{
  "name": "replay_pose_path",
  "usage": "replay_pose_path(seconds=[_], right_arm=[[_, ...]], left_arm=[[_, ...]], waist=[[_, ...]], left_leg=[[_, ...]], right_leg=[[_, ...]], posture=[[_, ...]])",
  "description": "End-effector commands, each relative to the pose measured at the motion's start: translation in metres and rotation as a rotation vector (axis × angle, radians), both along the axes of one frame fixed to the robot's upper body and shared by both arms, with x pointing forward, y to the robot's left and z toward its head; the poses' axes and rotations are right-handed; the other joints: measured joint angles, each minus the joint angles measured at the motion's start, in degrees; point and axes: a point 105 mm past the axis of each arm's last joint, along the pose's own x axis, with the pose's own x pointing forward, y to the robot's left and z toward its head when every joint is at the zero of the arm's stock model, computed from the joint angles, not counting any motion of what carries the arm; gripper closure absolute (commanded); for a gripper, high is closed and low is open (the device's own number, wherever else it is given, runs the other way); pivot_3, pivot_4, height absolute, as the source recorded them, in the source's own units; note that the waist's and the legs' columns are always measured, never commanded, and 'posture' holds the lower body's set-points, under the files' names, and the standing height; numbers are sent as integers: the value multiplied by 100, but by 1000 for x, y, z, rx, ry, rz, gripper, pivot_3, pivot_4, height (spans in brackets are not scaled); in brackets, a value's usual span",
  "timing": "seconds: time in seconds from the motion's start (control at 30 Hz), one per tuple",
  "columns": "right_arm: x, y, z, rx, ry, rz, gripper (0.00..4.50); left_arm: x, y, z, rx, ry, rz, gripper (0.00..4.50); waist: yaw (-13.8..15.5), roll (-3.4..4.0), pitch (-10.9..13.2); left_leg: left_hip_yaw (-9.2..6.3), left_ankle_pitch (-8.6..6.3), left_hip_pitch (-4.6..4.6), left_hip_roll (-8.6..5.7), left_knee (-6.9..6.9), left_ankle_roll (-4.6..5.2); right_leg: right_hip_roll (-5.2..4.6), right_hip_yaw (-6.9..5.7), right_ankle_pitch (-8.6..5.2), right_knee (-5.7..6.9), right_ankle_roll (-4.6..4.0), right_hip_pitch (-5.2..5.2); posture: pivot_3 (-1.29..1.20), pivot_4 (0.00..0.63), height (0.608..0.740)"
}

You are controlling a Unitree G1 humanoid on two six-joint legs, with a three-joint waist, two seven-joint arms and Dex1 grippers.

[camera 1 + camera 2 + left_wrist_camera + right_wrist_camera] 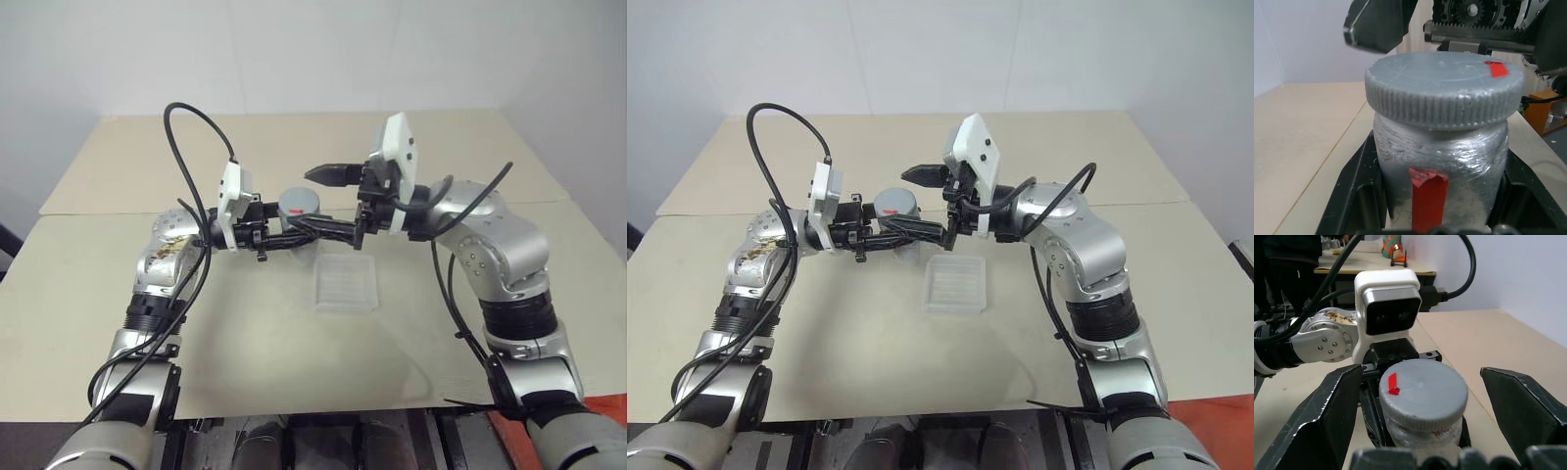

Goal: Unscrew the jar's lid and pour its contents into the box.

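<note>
Head views, jar: the jar [297,217] was held upright above the bench [118,166], between the two arms, just beyond the far edge of the box [346,283].
Head views, left tool: the left tool [310,231] was closed on the jar's body, reaching in level from the left.
Head views, right tool: the right tool [345,201] stood with its jaws spread wide, reaching in from the right at the height of the lid [299,202].
Head views, box: a shallow, clear, ribbed tray with rounded corners, lying flat on the pale bench, near of the jar.
Left wrist view, jar: cloudy clear wall, cylindrical, a red stripe [1428,198] up its side; black fingers [1359,191] pressed both flanks.
Left wrist view, lid: grey, flat-topped, knurled round the rim, a red tab [1496,69] on top. The contents were hidden by the clouded wall.
Right wrist view, lid: it sat between the two parted black fingers [1327,411], touched by neither.
Risk: I judged that an off-centre pinch on the knurled rim could slip, or twist the smooth jar round inside the left tool's hold.
</note>
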Motion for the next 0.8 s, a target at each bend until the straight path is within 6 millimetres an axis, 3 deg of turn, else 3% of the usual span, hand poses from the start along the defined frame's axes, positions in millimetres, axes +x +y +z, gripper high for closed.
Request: replay_pose_path(seconds=[0.03, 0.4, 0.5, 0.6, 0.8], right_arm=[[-3, 4, 10, -3, -36, 11, 43], [0, 7, 7, -8, -7, 9, 43], [0, 7, 8, -3, -7, 10, 640], [0, 6, 10, 8, -11, -2, 1655], [1, 3, 18, 31, -23, -15, 1731]], left_arm=[[-3, 0, 11, -2, -63, -6, 2443], [-5, 1, 10, 3, -65, -7, 2443], [-6, 1, 9, 8, -63, -9, 2443], [-6, 1, 9, 12, -61, -12, 2443], [-7, 1, 2, 37, -41, -25, 2443]], waist=[[-1, 0, 0], [-7, 0, 0], [-8, 0, 0], [-7, 0, 0], [-7, 0, 0]], left_leg=[[0, 0, 0, 0, 0, 0], [0, 0, 0, 1, 0, 0], [0, 0, 0, 0, 0, 0], [0, 0, 0, 1, 0, 0], [0, 0, 0, 0, 0, 0]], right_leg=[[0, 0, 0, 0, 0, 0], [0, 0, 0, 0, 0, 0], [0, 0, 0, 0, 0, 0], [0, 0, 0, 0, 0, 0], [0, 0, 0, 0, 0, 0]], posture=[[0, 150, 740], [0, 150, 740], [0, 150, 740], [0, 150, 740], [0, 150, 740]])
